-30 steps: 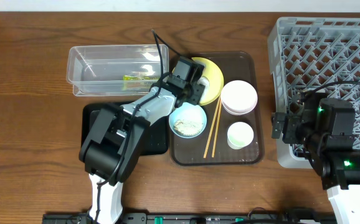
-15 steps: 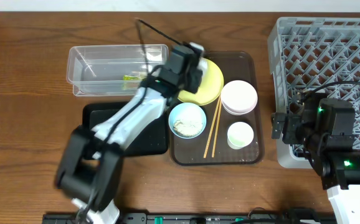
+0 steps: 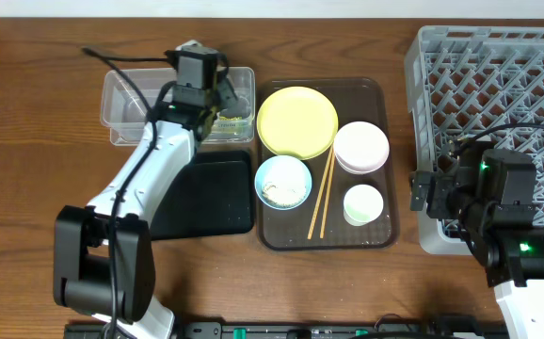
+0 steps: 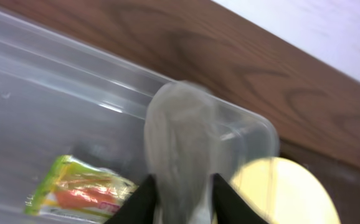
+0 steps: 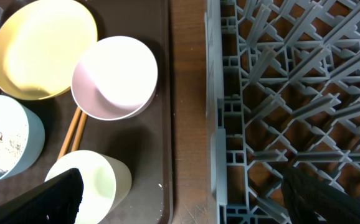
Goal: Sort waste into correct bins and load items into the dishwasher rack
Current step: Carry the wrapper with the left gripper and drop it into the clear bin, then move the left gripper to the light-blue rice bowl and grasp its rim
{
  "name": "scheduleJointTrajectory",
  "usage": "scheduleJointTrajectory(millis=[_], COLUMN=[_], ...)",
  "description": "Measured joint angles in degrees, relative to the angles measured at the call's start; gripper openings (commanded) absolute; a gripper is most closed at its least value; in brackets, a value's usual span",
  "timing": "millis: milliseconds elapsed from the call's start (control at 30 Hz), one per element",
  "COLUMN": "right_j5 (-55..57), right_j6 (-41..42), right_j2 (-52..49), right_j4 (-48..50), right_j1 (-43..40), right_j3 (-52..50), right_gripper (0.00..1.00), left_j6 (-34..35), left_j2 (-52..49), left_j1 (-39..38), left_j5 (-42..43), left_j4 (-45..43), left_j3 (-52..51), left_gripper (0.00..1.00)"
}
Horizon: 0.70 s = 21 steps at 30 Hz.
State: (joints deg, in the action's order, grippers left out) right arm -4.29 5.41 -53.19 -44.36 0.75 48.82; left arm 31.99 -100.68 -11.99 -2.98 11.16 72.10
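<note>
White tissue [image 4: 181, 143] sits clamped between the left jaws — just above the clear tub [image 4: 49, 93].

Robot lab, wooden table [image 3: 37, 188], dishwasher rack [image 3: 498, 75]

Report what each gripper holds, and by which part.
The left gripper pinches the crumpled white tissue by one end, above the clear tub. The right gripper is open and holds nothing.

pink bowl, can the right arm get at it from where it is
Probably yes: the pink bowl sits uncovered at the brown tray edge nearest the rack, nothing stacked in it, and the left arm is over the clear tub.
</note>
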Motion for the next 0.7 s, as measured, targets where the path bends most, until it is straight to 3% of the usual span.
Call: scheduleJointTrajectory(millis=[200, 267, 333, 400, 567, 700], right_j5=[0.00, 0.02, 0.00, 0.00, 0.00, 0.00], right_j6=[0.00, 0.00, 0.00, 0.00, 0.00, 0.00], right_j2=[0.00, 0.00, 0.00, 0.00, 0.00, 0.00], right_j4=[0.00, 0.00, 0.02, -0.02, 0.02, 0.00], right_j1=[0.00, 0.00, 0.00, 0.00, 0.00, 0.00], right_j3=[0.00, 0.00, 0.00, 0.02, 0.15, 0.15], right_gripper=[0.99, 0.99, 0.99, 0.99, 0.99, 0.99], left_j6=[-1.18, -3.34, -4.55, -5.40, -5.40, -4.98], left_j2=[0.44, 1.81, 4.26, 7.48, 15.52, 16.55], left_j1=[1.27, 0.72, -0.35, -2.08, -8.92, -15.10], left_j5=[-0.22, -0.22, -0.28, -0.28, -0.42, -0.31], left_j4=[2.49, 6.08, 11.47, 16.46, 26.73, 28.48], left_j3=[0.00, -0.02, -0.11, -0.17, -0.15, -0.15], left_gripper=[0.44, 0.53, 0.71, 0.79, 0.80, 0.78])
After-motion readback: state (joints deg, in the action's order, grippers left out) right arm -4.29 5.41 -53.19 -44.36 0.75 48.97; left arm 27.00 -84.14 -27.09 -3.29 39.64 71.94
